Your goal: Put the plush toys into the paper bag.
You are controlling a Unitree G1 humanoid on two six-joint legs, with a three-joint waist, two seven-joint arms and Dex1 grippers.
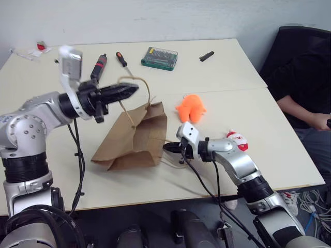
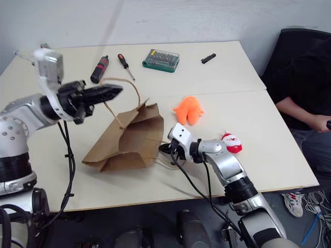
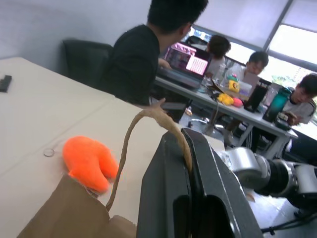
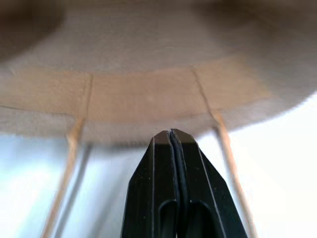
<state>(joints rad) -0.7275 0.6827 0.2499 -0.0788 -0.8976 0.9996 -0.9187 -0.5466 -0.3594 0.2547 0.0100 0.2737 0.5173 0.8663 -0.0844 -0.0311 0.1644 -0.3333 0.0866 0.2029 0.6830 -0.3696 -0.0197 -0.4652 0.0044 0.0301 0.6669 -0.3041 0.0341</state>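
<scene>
1. In the left eye view, you see the paper bag (image 1: 133, 138) lying on its side on the table (image 1: 46, 88), its mouth turned toward the robot's right. The left gripper (image 1: 133, 90) is raised above the bag with its fingers pressed together, and the bag's upper handle (image 1: 139, 82) loops up to its tip. The right gripper (image 1: 168, 147) sits low at the bag's mouth, pressed together too; whether it pinches the paper you cannot tell here. The orange plush toy (image 1: 191, 108) lies just beyond the bag, and the red-and-white Santa toy (image 1: 237, 139) lies beside the right forearm, apart from the bag. Further back you have two screwdrivers (image 1: 99, 66) and a green bit case (image 1: 160, 58). A person in black (image 1: 302, 93) sits at the table's right edge

2. The right eye view gives you the same layout: bag flat on the table, both toys outside it, the upper handle lifted by the left gripper

3. In the left wrist view, you see the twisted cord handle arching over the closed black fingers (image 3: 173, 178) and running down between them, so the left claw is pinching the handle. The orange toy lies just past the bag's brown edge

4. In the right wrist view, you see the right fingers (image 4: 161, 163) fully together, tips just below the bag's paper rim (image 4: 148, 99), with the lower handle's two cords (image 4: 72, 144) running down on either side of them; nothing shows between the fingers
</scene>
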